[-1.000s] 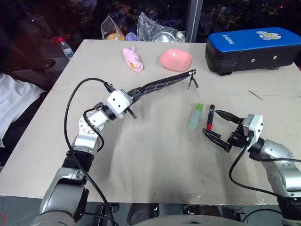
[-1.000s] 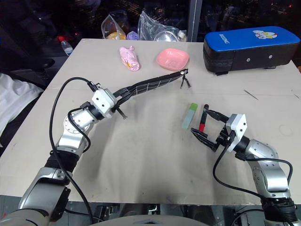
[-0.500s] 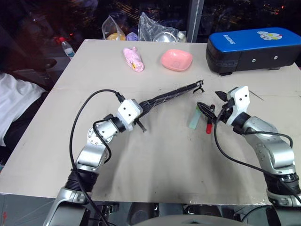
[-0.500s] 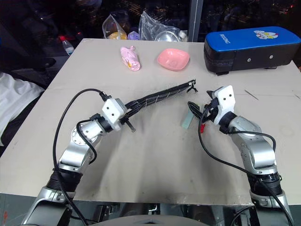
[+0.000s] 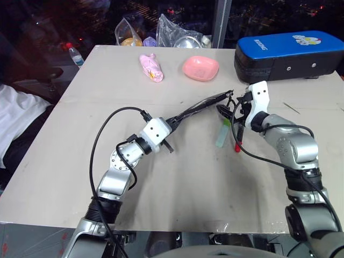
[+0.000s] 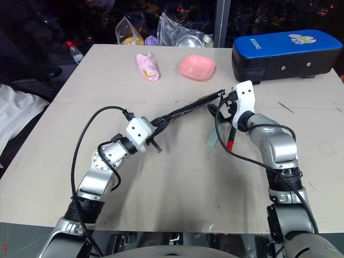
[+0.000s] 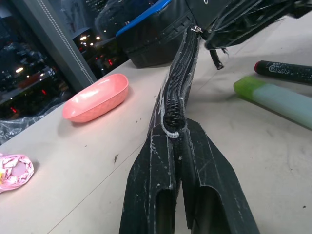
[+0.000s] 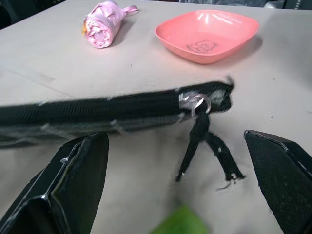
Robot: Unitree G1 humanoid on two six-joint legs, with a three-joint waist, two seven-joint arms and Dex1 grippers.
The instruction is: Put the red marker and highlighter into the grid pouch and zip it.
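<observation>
Opening the grid pouch (image 5: 201,105) looks the step in hand: left gripper (image 7: 176,146) clamps its end, right gripper (image 8: 175,161) gapes wide around the zipper pull (image 8: 200,129). Next, those jaws should close on the pull.

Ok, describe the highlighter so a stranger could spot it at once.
Start at the big blue-and-black case at the table's far right corner and come toward the robot, past the right gripper. The highlighter lies flat on the table there. It is the wide pale-green stick; the red marker beside it is slim and black.

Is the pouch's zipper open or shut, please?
Shut: the pouch shows closed zipper teeth, with the pull at its far end.
</observation>
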